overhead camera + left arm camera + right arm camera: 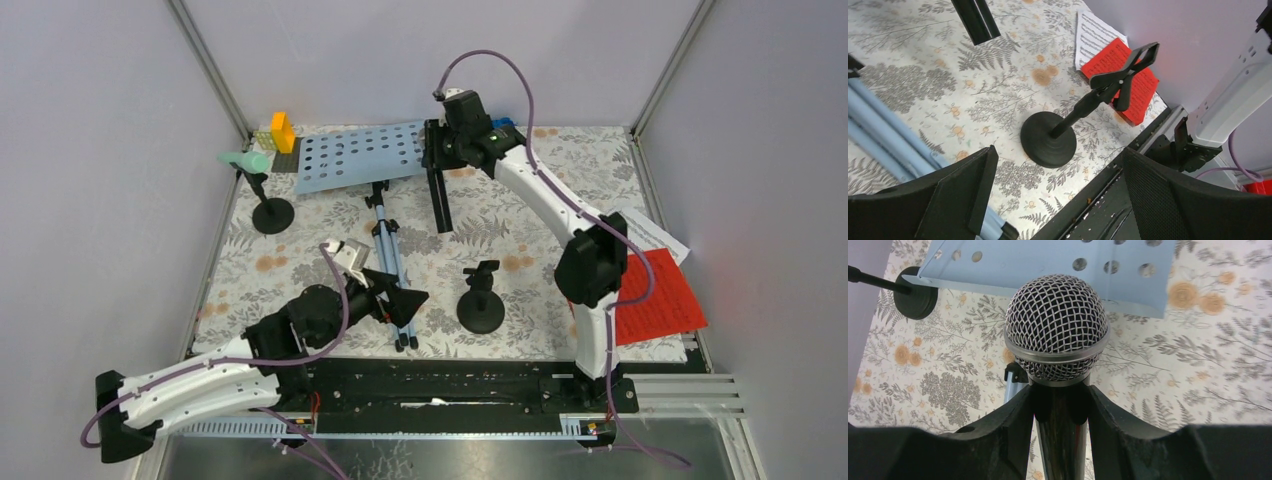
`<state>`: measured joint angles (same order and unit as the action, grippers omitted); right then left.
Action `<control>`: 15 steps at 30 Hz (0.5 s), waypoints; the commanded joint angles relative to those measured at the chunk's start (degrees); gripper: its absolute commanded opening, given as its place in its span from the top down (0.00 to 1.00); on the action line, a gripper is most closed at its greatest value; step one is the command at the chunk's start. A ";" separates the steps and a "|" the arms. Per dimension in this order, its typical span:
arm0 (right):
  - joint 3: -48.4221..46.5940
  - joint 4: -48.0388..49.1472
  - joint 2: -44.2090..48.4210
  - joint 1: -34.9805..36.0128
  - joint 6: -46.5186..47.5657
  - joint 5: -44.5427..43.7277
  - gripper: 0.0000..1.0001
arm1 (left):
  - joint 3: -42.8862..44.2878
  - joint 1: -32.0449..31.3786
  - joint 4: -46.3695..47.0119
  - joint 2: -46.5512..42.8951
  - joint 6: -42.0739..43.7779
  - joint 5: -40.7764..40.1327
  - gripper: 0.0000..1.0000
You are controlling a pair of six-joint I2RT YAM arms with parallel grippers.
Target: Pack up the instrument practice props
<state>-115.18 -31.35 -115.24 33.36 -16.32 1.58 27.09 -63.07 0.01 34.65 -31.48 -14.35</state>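
Right gripper [1060, 407]: clamped on the black microphone [1057, 325] just below its mesh head, at the far side of the table, just beside the right end of the pale blue perforated rack [360, 155].

Left gripper [1058, 170]: spread wide and holding nothing, next to the tripod legs [392, 270] and facing the empty mic holder [1048, 141].

The mint-green microphone [245, 160] sits in the second holder [271, 214], far left. The red sheet [655, 295] overlaps the white sheet [665, 238] at the right edge.
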 commanded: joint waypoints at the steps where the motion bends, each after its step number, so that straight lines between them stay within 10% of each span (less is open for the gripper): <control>1: -5.79 -0.53 -3.83 0.20 -3.04 6.08 1.00 | 1.87 -0.08 -7.25 -4.90 -3.37 -6.08 0.01; 15: 21.82 13.52 -0.28 0.18 -10.13 16.69 1.00 | 4.11 -0.11 -15.01 -12.97 -3.84 -14.54 0.01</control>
<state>-97.27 -23.05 -120.05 33.36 -23.38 13.69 28.45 -63.07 -13.78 22.90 -34.85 -25.32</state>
